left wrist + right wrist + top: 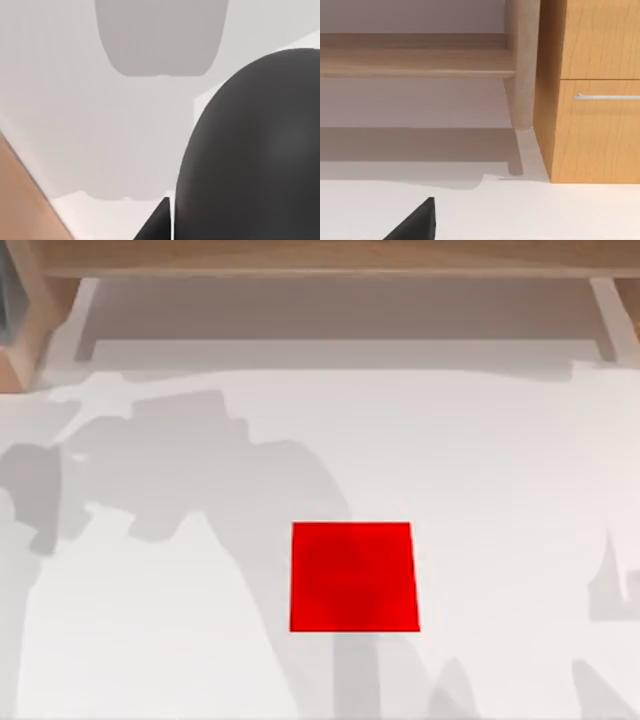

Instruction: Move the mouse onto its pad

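Observation:
The pad (352,577) is a flat bright red square lying on the white table, a little right of centre and toward the front. A large dark rounded body, the mouse (250,150), sits very close to the camera in the left wrist view. It is off the table, with my left gripper (170,227) shut on it and one black fingertip (156,226) showing beside it. A black part of my right gripper (417,225) shows in the right wrist view, low over the white table.
A wooden shelf rail (320,255) runs along the back of the table. In the right wrist view, a wooden cabinet (595,100) with a drawer handle stands beside a round wooden leg (521,65). Arm shadows lie across the table's left and middle.

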